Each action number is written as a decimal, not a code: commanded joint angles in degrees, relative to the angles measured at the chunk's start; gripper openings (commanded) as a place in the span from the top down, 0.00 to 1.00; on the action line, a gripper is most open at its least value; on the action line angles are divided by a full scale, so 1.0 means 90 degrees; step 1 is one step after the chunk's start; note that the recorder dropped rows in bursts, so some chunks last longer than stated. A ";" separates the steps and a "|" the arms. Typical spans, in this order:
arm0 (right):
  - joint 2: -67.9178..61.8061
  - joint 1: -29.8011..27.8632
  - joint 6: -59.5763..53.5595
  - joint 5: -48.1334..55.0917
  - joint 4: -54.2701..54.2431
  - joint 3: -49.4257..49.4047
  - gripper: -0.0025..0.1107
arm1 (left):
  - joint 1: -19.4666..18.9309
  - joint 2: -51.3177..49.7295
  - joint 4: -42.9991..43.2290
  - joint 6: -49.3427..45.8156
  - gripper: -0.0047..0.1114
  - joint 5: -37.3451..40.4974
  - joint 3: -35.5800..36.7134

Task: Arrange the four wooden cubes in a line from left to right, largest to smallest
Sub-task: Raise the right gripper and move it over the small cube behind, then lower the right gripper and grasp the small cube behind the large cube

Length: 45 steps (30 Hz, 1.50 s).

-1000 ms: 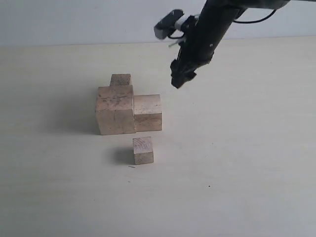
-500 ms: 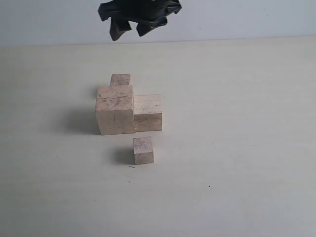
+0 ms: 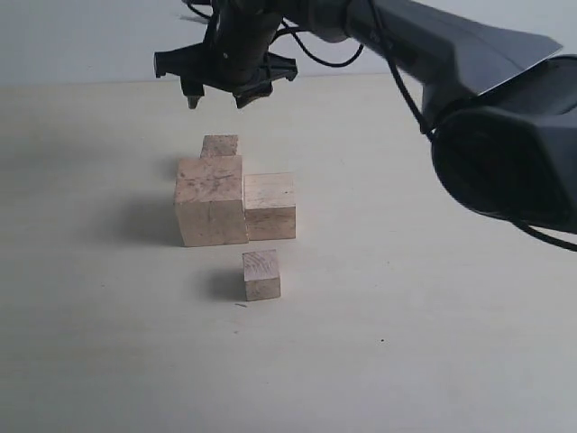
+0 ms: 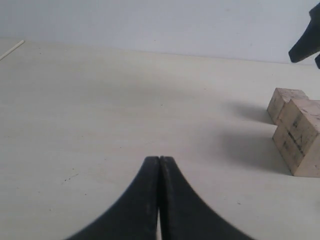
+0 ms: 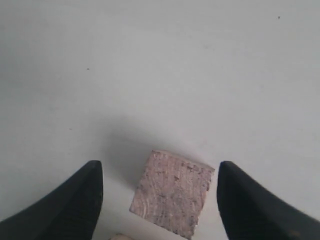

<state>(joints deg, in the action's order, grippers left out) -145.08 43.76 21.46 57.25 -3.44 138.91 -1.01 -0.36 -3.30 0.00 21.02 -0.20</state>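
Four wooden cubes sit on the pale table. The largest cube point(image 3: 211, 200) touches a mid-sized cube point(image 3: 270, 206) on its right. A smaller cube point(image 3: 220, 145) stands right behind the largest, and another small cube point(image 3: 261, 275) lies alone in front. My right gripper point(image 3: 217, 97) hovers open above the rear cube, apart from it. In the right wrist view that cube point(image 5: 172, 193) lies below and between the spread fingers of the gripper point(image 5: 160, 166). My left gripper point(image 4: 159, 159) is shut on nothing, off to the side of the largest cube point(image 4: 302, 135) and the rear cube point(image 4: 286, 102).
The right arm point(image 3: 469, 81) stretches in from the right across the back of the table point(image 3: 433, 298). One of its dark fingers point(image 4: 305, 45) shows at the edge of the left wrist view. A pale wall runs behind the table.
The right gripper has swung from right of the cubes to the left, then come down over the rear cube. The cubes have not moved.
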 commanded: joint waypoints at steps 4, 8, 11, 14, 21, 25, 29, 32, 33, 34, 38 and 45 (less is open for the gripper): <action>-0.0412 0.0017 0.0089 0.0227 0.0100 0.0168 0.33 | 0.0044 0.0041 -0.0036 0.0000 0.96 -0.0082 0.0022; -0.0469 0.0005 0.0089 0.0065 0.0088 0.0168 0.27 | 0.0044 0.0041 -0.0036 0.0000 0.96 -0.0082 0.0022; -0.0484 0.0005 0.0089 -0.0079 0.0042 0.0168 0.27 | 0.0044 0.0041 -0.0036 0.0000 0.96 -0.0082 0.0022; -0.0538 0.0005 0.0089 -0.0111 0.0042 0.0168 0.27 | 0.0044 0.0041 -0.0036 0.0000 0.96 -0.0082 0.0022; -0.0663 0.0005 0.0089 -0.0158 -0.0031 0.0168 0.27 | 0.0044 0.0041 -0.0036 0.0000 0.96 -0.0082 0.0022; -0.0722 0.0005 0.0089 -0.0182 -0.0069 0.0168 0.29 | 0.0044 0.0041 -0.0036 0.0000 0.96 -0.0082 0.0022; -0.0766 0.0005 0.0089 -0.0182 -0.0069 0.0168 0.29 | 0.0044 0.0041 -0.0036 0.0000 0.96 -0.0082 0.0022; -0.0765 0.0005 0.0089 -0.0182 -0.0077 0.0168 0.29 | 0.0044 0.0041 -0.0036 0.0000 0.96 -0.0082 0.0022; -0.0765 0.0005 0.0089 -0.0182 -0.0077 0.0168 0.31 | 0.0044 0.0041 -0.0036 0.0000 0.96 -0.0082 0.0022; -0.0765 0.0005 0.0089 -0.0182 -0.0077 0.0168 0.33 | 0.0044 0.0041 -0.0036 0.0000 0.96 -0.0082 0.0022; -0.0765 0.0005 0.0089 -0.0234 -0.0077 0.0168 0.54 | 0.0044 0.0041 -0.0036 0.0000 0.96 -0.0082 0.0022; -0.0560 0.0005 -0.0450 -0.0325 -0.0049 0.0168 0.98 | 0.0044 0.0041 -0.0036 0.0000 0.96 -0.0082 0.0022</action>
<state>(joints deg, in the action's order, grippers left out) -151.98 43.76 20.64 55.77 -4.27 139.99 -1.01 -0.36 -3.30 0.00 21.02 -0.20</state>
